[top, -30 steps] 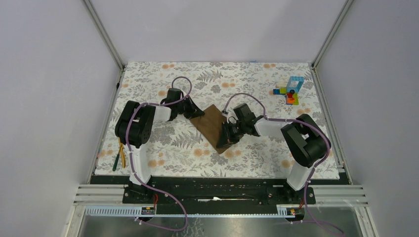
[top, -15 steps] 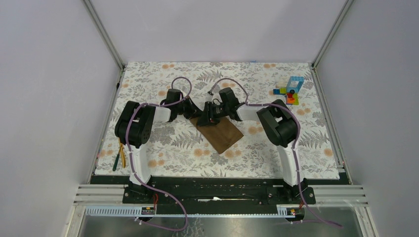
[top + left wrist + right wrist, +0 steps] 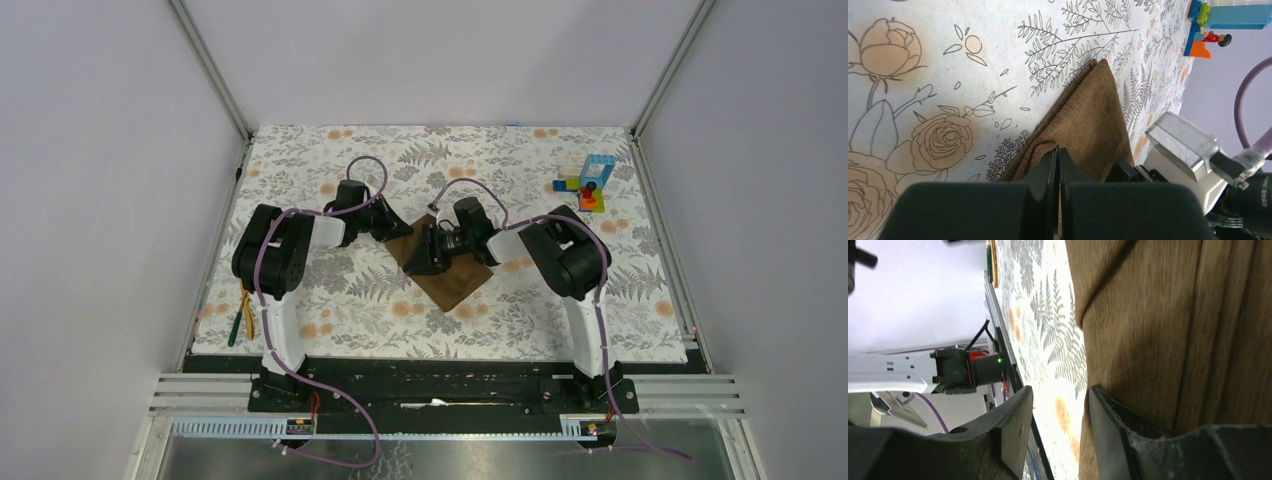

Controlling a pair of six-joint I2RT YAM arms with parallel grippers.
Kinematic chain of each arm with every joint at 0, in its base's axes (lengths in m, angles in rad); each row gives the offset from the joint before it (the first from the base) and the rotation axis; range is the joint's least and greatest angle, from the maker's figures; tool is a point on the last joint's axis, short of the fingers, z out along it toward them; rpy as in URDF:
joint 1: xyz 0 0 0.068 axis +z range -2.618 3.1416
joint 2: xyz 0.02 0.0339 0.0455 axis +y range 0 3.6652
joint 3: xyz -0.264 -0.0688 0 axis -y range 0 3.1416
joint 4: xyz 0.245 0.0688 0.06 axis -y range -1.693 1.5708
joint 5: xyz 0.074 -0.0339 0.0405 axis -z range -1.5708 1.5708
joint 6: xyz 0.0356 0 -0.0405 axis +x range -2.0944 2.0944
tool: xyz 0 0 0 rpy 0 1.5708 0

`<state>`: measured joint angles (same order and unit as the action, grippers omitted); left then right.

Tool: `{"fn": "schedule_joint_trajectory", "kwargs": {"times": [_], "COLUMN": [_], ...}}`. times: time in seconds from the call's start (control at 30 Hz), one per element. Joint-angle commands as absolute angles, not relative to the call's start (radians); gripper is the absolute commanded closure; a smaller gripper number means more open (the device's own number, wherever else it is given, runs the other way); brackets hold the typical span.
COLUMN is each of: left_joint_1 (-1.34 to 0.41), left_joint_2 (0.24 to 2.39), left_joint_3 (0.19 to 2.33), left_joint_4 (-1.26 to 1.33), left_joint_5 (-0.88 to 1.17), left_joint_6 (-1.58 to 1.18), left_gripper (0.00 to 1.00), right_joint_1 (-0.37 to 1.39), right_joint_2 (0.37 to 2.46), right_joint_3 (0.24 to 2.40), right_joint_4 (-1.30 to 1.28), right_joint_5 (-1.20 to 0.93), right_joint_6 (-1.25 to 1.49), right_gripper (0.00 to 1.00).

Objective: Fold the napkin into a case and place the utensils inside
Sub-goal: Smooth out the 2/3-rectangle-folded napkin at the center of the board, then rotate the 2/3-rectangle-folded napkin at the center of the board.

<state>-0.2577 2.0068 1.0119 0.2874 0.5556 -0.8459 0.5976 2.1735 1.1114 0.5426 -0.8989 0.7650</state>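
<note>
On the worktop (image 3: 330,150), near the middle, lies the brown napkin (image 3: 455,282). It sits like a diamond, with one corner pointing at the arms. It looks folded over already, because the left wrist view shows layers lying one on top of the other at its edge. I think the folding has begun but is not done. The napkin is flat, with no pocket that I can see, so it is not a case yet. Nothing is inside it.

The left gripper (image 3: 398,229) is at the far left side of the napkin. It is squeezed tight on the edge of the cloth. The right gripper (image 3: 425,255) is low over the napkin, close beside the left one. Its fingers (image 3: 1015,430) are apart. One is over the cloth, and the gap between them shows the worktop right beside the napkin's edge. It holds nothing that I can see.

The toy blocks (image 3: 588,182) stand at the far right, well apart from the napkin.

The utensils (image 3: 246,312) lie at the left edge of the worktop, near the left arm and well apart from the napkin. No gripper holds them. I think this is what is left: finish the folds to make a pocket, then fetch the utensils and slide them in.
</note>
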Motion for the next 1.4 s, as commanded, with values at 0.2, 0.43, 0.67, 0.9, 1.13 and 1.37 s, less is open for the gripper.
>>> {"fn": "schedule_joint_trajectory", "kwargs": {"times": [0.2,0.43,0.67,0.9,1.13,1.37], "left_joint_1": [-0.232,-0.23,-0.23,-0.231,-0.251,-0.262], "left_joint_2": [2.022,2.028,2.031,1.97,1.841,1.68], "left_joint_3": [0.999,1.009,1.022,1.059,1.131,1.149], "left_joint_4": [0.21,0.2,0.188,0.13,0.06,-0.105], "left_joint_5": [0.508,0.508,0.509,0.54,0.612,0.566], "left_joint_6": [-0.809,-0.802,-0.799,-0.796,-0.816,-0.744], "left_gripper": [1.0,1.0,1.0,0.9,0.52,0.34], "right_joint_1": [0.617,0.617,0.617,0.617,0.57,0.435], "right_joint_2": [2.024,1.926,1.857,1.657,1.454,1.567], "right_joint_3": [0.917,0.777,0.666,0.65,0.887,1.017], "right_joint_4": [0.536,0.557,0.558,0.235,-0.257,-0.331], "right_joint_5": [-0.976,-0.986,-0.981,-0.889,-0.433,-0.304], "right_joint_6": [0.707,0.684,0.657,0.524,0.37,0.367], "right_gripper": [0.46,0.44,0.44,0.42,0.16,0.14]}}
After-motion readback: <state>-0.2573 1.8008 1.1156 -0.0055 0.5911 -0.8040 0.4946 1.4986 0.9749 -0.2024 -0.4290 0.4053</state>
